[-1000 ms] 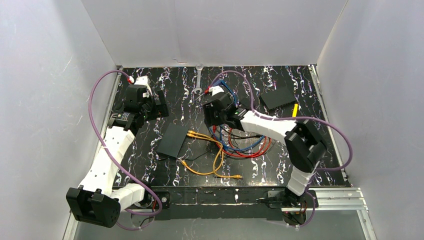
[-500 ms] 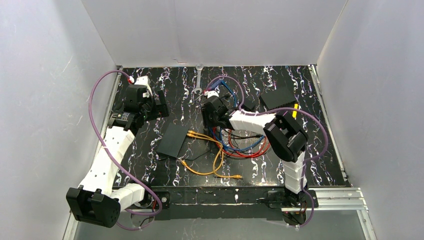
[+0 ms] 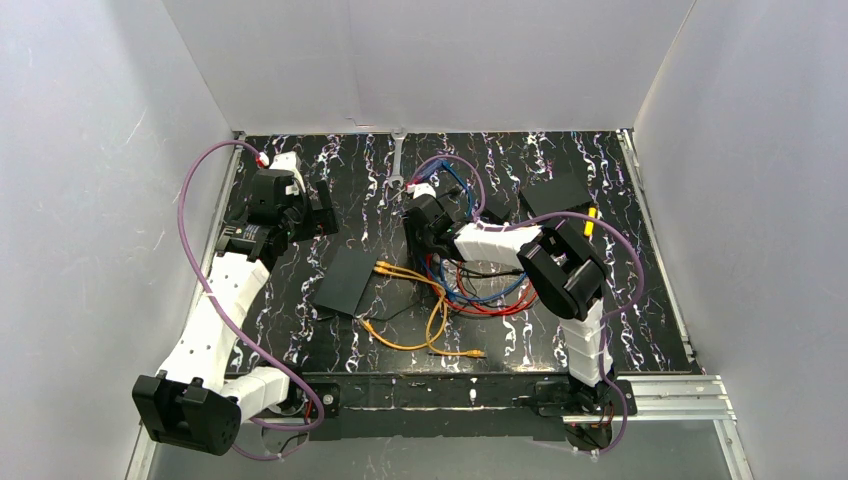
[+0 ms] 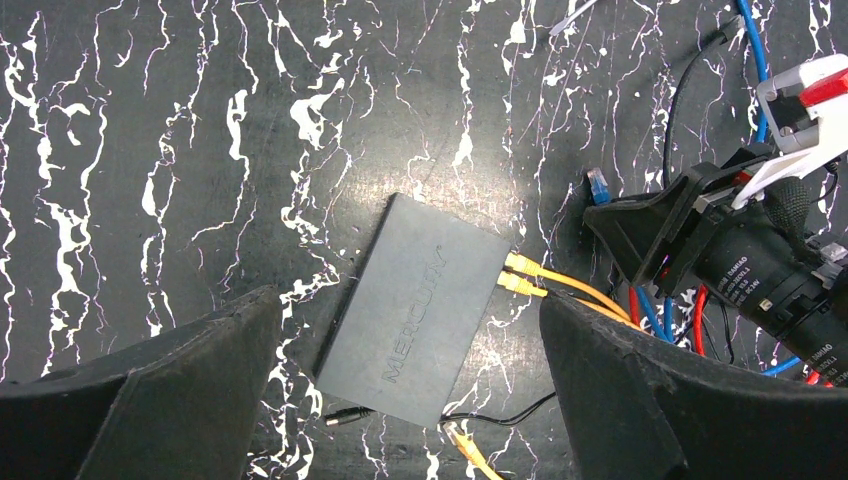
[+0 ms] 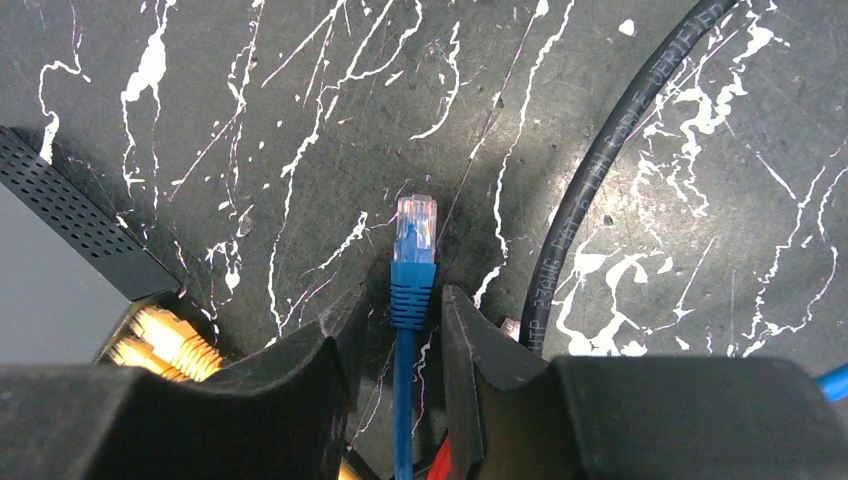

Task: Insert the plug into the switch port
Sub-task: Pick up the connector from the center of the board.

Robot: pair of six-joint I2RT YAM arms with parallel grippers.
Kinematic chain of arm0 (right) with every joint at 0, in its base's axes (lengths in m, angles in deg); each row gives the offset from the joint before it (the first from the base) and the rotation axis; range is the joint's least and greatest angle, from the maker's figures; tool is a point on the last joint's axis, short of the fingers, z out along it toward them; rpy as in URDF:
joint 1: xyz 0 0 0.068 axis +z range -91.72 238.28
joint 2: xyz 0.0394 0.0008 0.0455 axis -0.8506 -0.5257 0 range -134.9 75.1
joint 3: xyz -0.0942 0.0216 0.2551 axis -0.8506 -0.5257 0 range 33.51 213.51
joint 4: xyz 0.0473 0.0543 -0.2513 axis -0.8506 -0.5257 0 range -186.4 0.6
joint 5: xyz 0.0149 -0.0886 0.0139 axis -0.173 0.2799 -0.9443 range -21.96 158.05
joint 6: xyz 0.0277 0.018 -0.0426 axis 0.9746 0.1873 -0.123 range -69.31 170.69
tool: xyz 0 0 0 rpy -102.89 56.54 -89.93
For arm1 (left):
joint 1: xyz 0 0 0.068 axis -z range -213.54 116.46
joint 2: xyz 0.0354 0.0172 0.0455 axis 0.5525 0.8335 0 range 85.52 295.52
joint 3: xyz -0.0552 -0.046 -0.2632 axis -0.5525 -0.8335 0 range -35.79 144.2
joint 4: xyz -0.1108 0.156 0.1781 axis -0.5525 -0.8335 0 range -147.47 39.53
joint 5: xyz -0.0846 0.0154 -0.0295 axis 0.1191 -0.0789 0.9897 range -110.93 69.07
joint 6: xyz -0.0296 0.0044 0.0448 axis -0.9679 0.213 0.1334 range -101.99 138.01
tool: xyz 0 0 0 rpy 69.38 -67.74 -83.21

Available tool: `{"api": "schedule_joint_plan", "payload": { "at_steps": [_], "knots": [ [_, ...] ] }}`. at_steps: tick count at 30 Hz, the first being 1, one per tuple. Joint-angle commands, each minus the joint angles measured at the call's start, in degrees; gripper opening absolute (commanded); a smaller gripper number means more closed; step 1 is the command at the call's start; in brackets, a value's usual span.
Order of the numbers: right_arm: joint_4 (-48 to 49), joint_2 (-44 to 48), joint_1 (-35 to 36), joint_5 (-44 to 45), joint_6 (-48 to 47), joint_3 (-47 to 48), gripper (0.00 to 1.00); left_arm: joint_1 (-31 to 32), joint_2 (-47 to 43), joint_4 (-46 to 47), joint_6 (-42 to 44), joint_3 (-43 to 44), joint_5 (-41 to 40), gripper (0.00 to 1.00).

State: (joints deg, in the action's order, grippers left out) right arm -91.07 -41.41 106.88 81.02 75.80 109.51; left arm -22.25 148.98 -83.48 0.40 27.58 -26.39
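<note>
**Item:** blue plug [image 5: 414,235], clear-tipped, lying flat on the tabletop [image 5: 200,120] with its tip toward 12 o'clock in the right wrist view.

**Right fingers** [image 5: 480,340]: set narrow on either side of the blue boot. Whether they already pinch it cannot be told.

**Left fingers** [image 4: 620,380]: spread wide and released, hovering over the switch [image 4: 420,295].

**Switch:** flat on the tabletop at 9 o'clock of the plug. Two yellow plugs [image 4: 520,275] are seated in its 3 o'clock edge.

**Step in hand:** securing the plug.

**Next move, as judged:** a firm pinch, a lift clear of the black cable [image 5: 600,170], a turn of the tip toward 9 o'clock, and alignment with a free socket beside the yellow pair.
</note>
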Motion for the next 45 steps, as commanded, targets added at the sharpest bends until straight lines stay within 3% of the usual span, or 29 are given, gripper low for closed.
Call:
{"api": "schedule_joint_plan", "payload": {
  "at_steps": [1,18,26,33,40,45],
  "knots": [
    [2.57,-1.29,-0.08,0.17,-0.49,1.15,0.40,-0.39,-0.28,-0.03,0.29,0.61,0.27,0.99],
    [8.27,0.31,-1.55,-3.06,1.19,-5.20,0.36,-0.45,1.87,-0.12,0.87,0.61,-0.12,0.99],
    [11.45,1.57,-2.69,-4.71,1.37,-9.00,0.26,-0.48,3.77,-0.28,1.08,0.65,-0.31,0.99],
    [13.20,2.82,-3.25,-7.92,-3.91,-9.80,0.02,-0.54,5.75,-0.38,1.43,0.70,-0.72,0.99],
    [14.74,6.23,-3.25,-11.74,-13.58,-8.86,0.01,-1.69,8.97,-0.39,0.96,0.94,1.06,0.99],
    [21.07,8.40,-2.95,-16.14,-18.69,-11.15,0.01,-3.09,11.53,-0.29,-0.26,1.22,3.19,0.99]
  ]
}}
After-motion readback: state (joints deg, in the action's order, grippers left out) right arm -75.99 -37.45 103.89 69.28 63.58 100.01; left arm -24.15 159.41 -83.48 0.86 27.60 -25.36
